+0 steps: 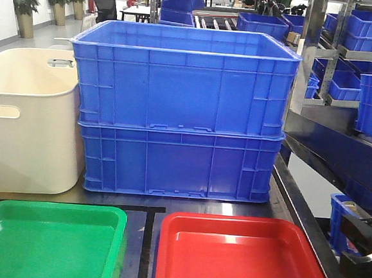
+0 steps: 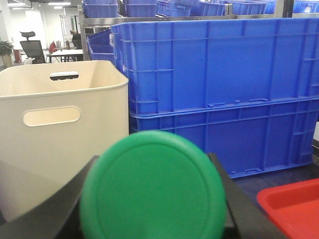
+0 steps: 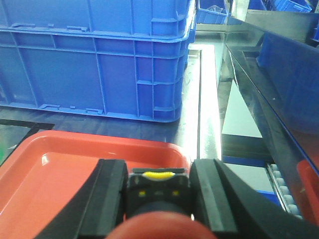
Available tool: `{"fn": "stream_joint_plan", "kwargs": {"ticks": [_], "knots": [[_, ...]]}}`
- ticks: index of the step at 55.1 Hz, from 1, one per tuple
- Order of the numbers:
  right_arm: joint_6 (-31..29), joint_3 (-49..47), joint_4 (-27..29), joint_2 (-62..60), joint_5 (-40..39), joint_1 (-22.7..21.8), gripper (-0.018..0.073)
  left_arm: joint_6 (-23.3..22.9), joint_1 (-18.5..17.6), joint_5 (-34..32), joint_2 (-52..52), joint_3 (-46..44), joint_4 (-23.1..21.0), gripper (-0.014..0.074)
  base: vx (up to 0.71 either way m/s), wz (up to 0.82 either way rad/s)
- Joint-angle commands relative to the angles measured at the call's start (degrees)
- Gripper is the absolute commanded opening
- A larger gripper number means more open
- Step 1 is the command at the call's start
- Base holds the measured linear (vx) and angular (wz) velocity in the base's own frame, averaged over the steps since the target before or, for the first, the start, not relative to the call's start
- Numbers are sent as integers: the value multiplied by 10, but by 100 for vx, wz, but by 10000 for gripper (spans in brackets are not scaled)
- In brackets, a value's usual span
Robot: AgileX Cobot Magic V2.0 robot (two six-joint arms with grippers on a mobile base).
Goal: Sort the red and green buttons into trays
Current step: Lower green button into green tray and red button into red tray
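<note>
Green button [image 2: 152,186] clamped in your left gripper [image 2: 149,209], cap filling the view, body hidden, red button [image 3: 157,191] pinched in your right gripper [image 3: 157,204], cut off below, red tray [image 3: 60,169] beyond.

The left gripper [image 2: 149,224] clamps a green button [image 2: 152,186] filling the foreground; cream tub [image 2: 60,124] and 2 stacked blue crates [image 2: 219,84] stand behind.

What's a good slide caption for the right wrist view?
Right tool clamps the red button, red tray just ahead, stacked blue crates beyond.
</note>
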Motion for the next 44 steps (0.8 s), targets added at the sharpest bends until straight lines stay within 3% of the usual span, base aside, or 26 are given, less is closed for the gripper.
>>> {"fn": "stream_joint_plan", "kwargs": {"ticks": [1,23,36,44], "knots": [[-3,-18,-9,-5,-58,0,-9,-6,-4,-52,-2,-20,-5,3,0,0],[-6,-18,-9,1,-84,1,-9,-6,-4,-54,-1,-20,-5,3,0,0],[-5,-18,-9,72,-172,2,-9,-6,-4,-69,97,-20,-5,3,0,0],[-5,-18,-9,136,-185,49,-9,-6,-4,-112,162,-20,-5,3,0,0]]}}
